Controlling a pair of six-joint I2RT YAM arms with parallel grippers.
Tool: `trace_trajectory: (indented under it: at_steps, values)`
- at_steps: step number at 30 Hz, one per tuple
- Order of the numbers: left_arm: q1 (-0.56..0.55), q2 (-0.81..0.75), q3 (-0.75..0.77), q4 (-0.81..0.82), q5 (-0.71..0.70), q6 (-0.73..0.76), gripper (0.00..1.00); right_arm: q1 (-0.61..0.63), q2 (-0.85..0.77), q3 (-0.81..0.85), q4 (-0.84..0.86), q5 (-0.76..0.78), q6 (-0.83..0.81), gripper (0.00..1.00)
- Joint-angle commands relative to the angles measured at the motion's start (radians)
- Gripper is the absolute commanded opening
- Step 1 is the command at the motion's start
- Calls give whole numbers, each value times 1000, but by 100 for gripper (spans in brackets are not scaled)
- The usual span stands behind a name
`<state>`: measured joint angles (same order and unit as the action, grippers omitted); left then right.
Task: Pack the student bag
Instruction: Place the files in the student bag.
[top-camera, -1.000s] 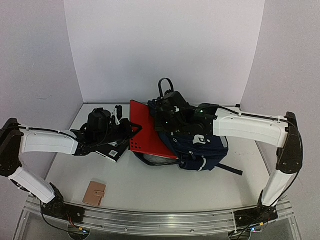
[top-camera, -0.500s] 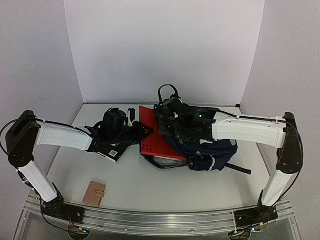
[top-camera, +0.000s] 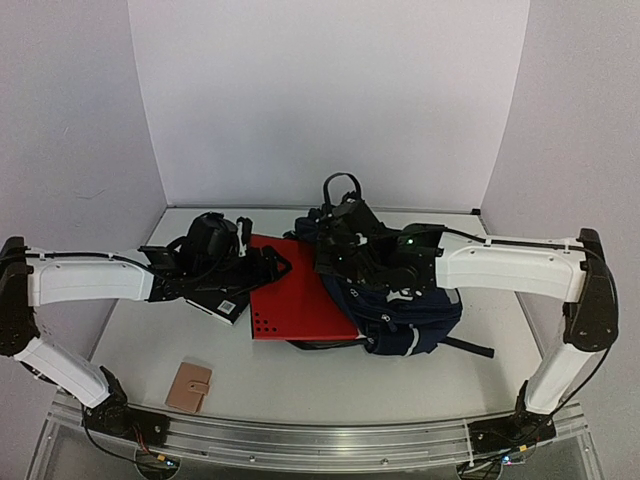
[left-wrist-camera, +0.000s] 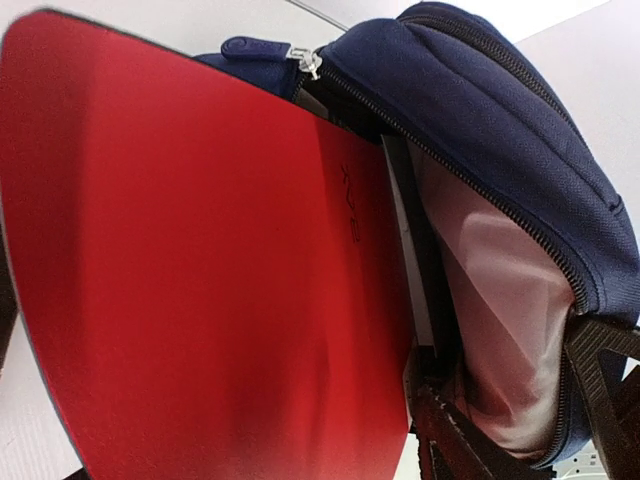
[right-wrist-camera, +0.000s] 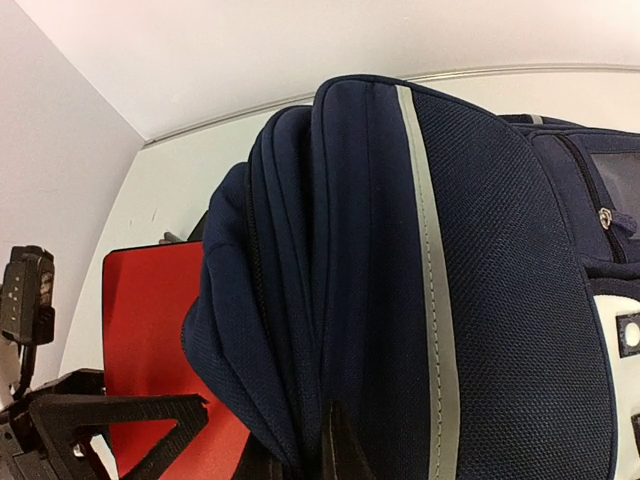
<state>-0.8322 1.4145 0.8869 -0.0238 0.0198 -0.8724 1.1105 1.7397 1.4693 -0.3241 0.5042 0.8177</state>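
From above, the left gripper (top-camera: 268, 262) sits with its jaws spread, clamping nothing, at the outer edge of the red folder (top-camera: 295, 300). The folder's length runs straight away from it, and the far end is tucked into the student bag (top-camera: 405, 305) just beyond. The right gripper (top-camera: 335, 238) is clenched on the bag's upper rim, directly over the mouth, so the left arm is the nearer one for pushing the folder on. In the left wrist view the folder (left-wrist-camera: 200, 280) fills the space ahead of the fingers. The bag's open zipper and pale lining (left-wrist-camera: 490, 300) lie ahead and to the side, and the folder's leading edge is already inside. In the right wrist view navy fabric (right-wrist-camera: 400, 280) bunches at that gripper's fingertips, with the folder (right-wrist-camera: 150, 320) below and to one side.
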Motion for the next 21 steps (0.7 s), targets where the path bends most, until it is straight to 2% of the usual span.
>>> trace_trajectory:
  at_steps: [1,2,3,6,10,15,21]
  values:
    - [-3,-37,2,-99,-52,36,73,10,-62,37,186,14,15,0]
    - [-3,-36,4,-109,-49,33,70,10,-59,40,186,10,15,0]
    - [-3,-34,3,-108,-42,27,60,10,-57,45,186,4,15,0]
    - [-4,-26,-15,-64,-8,5,37,10,-46,66,186,-28,11,0]
    - [-4,16,-22,28,48,-44,15,11,-12,111,186,-107,4,0]
    - [-6,107,-7,190,61,-121,6,23,27,147,207,-174,14,0]
    - [-29,194,23,298,43,-157,2,32,37,169,268,-266,34,0]
